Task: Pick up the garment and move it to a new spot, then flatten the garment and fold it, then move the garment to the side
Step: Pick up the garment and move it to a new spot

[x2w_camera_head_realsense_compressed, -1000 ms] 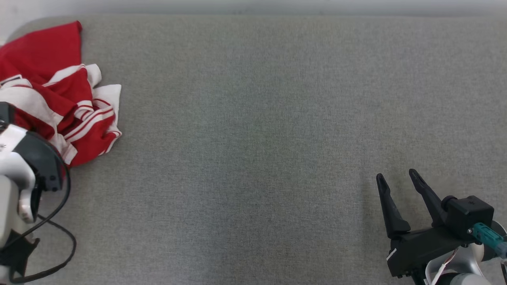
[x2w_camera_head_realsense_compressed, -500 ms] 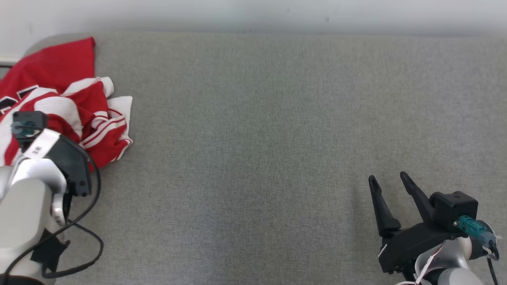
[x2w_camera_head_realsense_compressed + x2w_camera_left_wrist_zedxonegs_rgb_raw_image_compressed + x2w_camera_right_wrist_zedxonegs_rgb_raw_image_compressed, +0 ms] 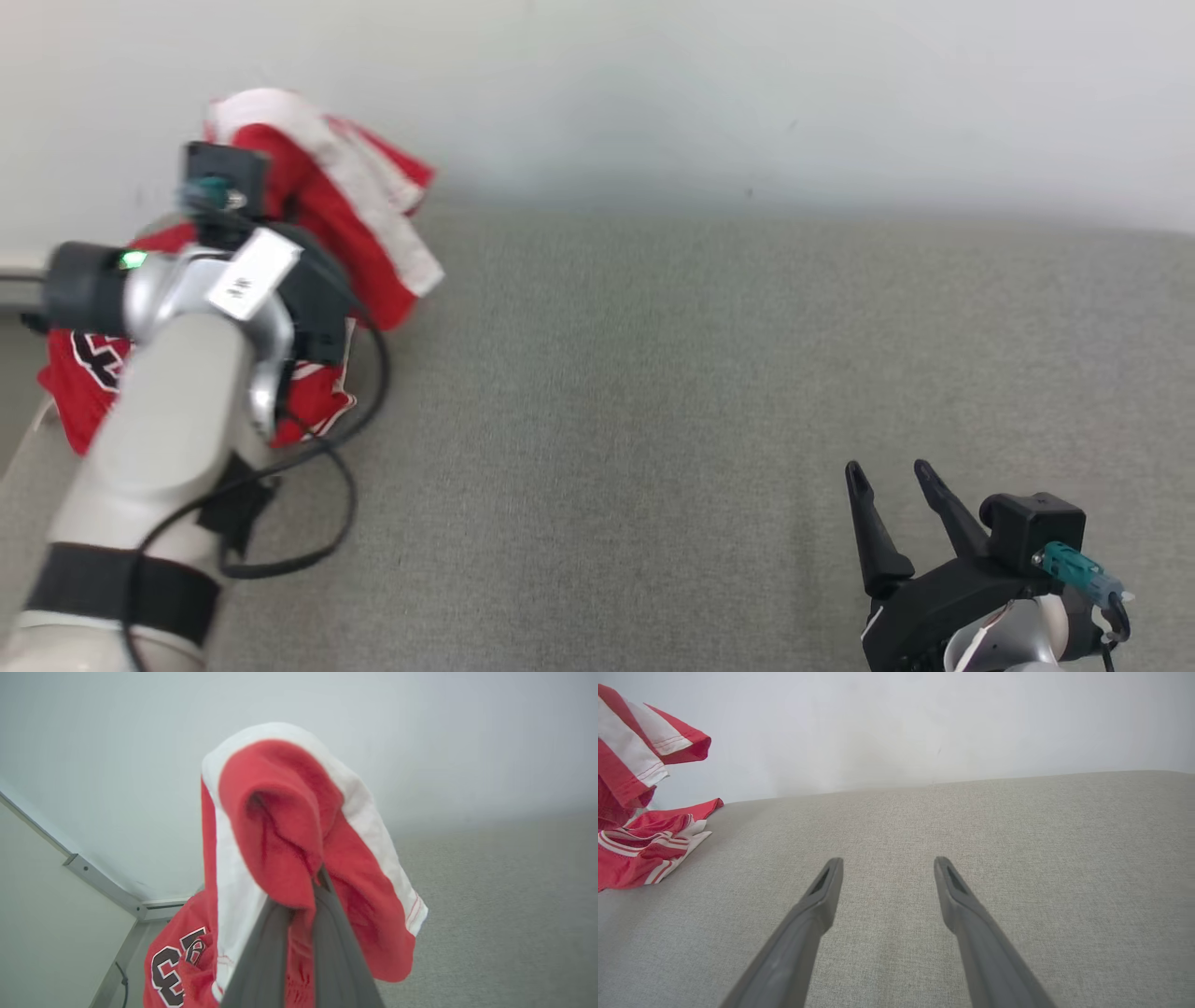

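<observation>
Over at ten o'clock, the left gripper (image 3: 312, 887) has its fingers clenched tight on a bunched fold of the red and white garment (image 3: 369, 224). The top of it is held up in front of the pale wall (image 3: 709, 84), and the rest trails down onto the grey fabric surface (image 3: 635, 401). Down at five o'clock, the right gripper (image 3: 887, 467) sits low with its fingers spread wide and empty, well apart from the cloth.

Grey fabric surface (image 3: 653, 392), white wall (image 3: 653, 84)
</observation>
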Tool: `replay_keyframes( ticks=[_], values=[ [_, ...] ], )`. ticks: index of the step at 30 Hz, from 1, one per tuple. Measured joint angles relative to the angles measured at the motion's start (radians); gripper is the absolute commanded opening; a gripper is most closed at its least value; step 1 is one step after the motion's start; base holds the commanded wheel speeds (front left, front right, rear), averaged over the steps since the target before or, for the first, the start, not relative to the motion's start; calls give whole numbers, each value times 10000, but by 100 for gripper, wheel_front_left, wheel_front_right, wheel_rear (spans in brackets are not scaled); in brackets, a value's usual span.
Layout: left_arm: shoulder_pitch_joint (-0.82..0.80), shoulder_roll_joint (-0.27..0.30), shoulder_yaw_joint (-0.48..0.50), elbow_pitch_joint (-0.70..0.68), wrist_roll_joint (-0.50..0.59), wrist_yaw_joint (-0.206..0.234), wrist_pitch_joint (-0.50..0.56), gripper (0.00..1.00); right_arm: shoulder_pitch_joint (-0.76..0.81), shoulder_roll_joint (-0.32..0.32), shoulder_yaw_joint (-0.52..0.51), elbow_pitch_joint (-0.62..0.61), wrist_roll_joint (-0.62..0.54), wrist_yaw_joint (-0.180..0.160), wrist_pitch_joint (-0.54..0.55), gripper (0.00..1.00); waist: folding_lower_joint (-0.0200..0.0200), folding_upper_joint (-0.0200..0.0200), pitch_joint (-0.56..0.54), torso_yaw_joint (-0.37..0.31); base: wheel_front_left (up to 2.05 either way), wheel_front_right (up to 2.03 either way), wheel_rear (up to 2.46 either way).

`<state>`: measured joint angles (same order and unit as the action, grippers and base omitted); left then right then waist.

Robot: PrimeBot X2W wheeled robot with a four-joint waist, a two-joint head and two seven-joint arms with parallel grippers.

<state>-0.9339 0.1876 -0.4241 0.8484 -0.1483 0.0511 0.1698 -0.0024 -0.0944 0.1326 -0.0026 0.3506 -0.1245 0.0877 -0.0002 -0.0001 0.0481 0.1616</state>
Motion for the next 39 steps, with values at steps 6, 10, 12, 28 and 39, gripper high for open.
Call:
replay_keyframes(
  ticks=[6,10,12,28,39],
  values=[
    [-16,-1283,-453,-322,-132,-585,-401,0,420,40,23,81,0,0,-90,100,-1,-1,-801,-283,0,0,0],
    [67,-1885,-855,-642,-211,-918,-579,0,609,88,81,61,-2,0,-102,100,-1,0,-1122,-701,0,0,0],
    [210,-1824,-1108,-725,-211,-1058,-654,0,639,109,146,29,-4,0,-104,100,-1,-1,-1234,-953,0,0,0],
    [2111,-1549,-2362,-577,-389,-616,-226,0,1122,173,629,-353,-19,0,-23,100,1,1,-1455,-3158,0,0,0],
    [2345,-1519,-3774,-792,-1476,-77,232,100,339,314,1273,-251,-19,48,138,100,3,1,-702,-4186,0,0,0]
  ],
)
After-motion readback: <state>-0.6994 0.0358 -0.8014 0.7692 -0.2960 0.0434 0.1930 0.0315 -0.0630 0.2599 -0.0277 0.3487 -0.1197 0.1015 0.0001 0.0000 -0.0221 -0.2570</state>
